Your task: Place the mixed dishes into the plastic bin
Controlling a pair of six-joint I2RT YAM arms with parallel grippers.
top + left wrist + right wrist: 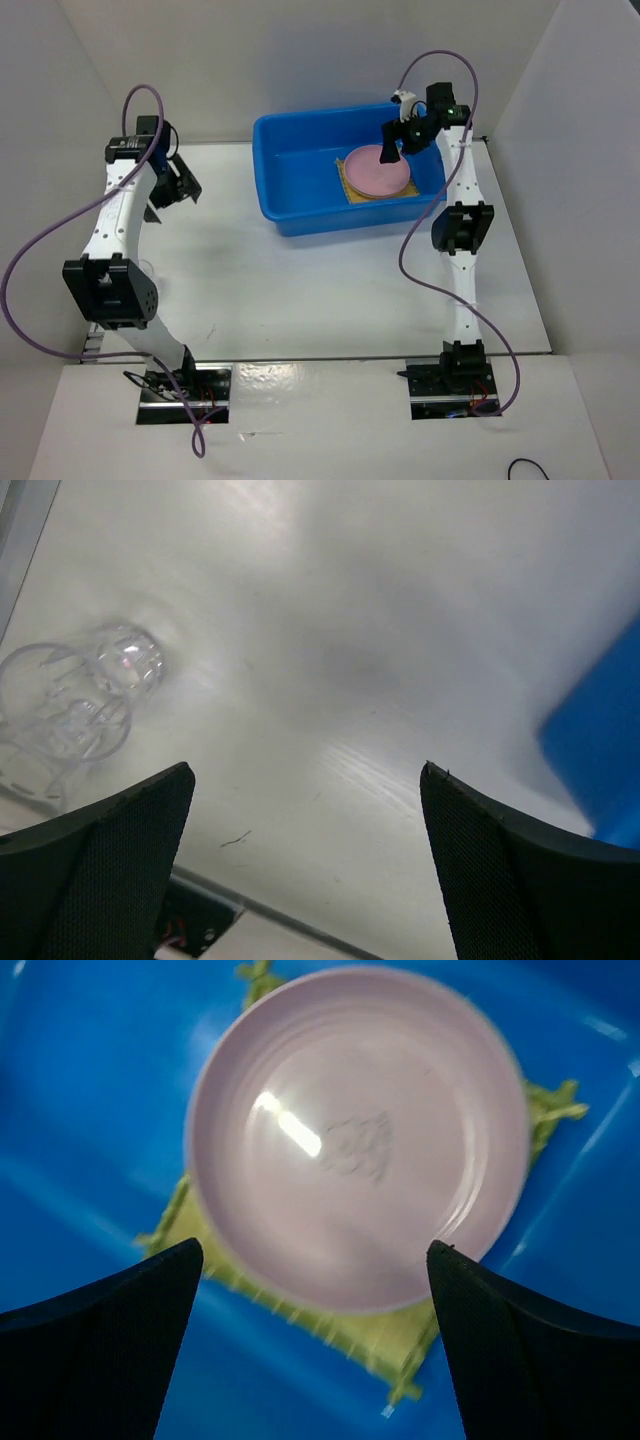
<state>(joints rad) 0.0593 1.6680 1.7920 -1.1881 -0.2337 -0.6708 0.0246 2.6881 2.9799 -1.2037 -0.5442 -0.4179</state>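
Observation:
The blue plastic bin (268, 192) stands at the back centre of the table. Inside it the pink plate (370, 176) lies on the yellowish bamboo mat (347, 191). My right gripper (389, 157) hangs open and empty just above the plate. The right wrist view shows the plate (355, 1130), the mat (390, 1335) and the bin floor (80, 1080) below the gripper (313, 1250). My left gripper (185, 190) is open and empty over the table at far left. Clear glass cups (85, 690) show in the left wrist view, left of the gripper (305, 770). No tan-orange plate is visible.
White walls close in the table on the left, back and right. A corner of the bin (600, 740) shows at the right of the left wrist view. The left arm's elbow (108, 290) hangs over the table's left side.

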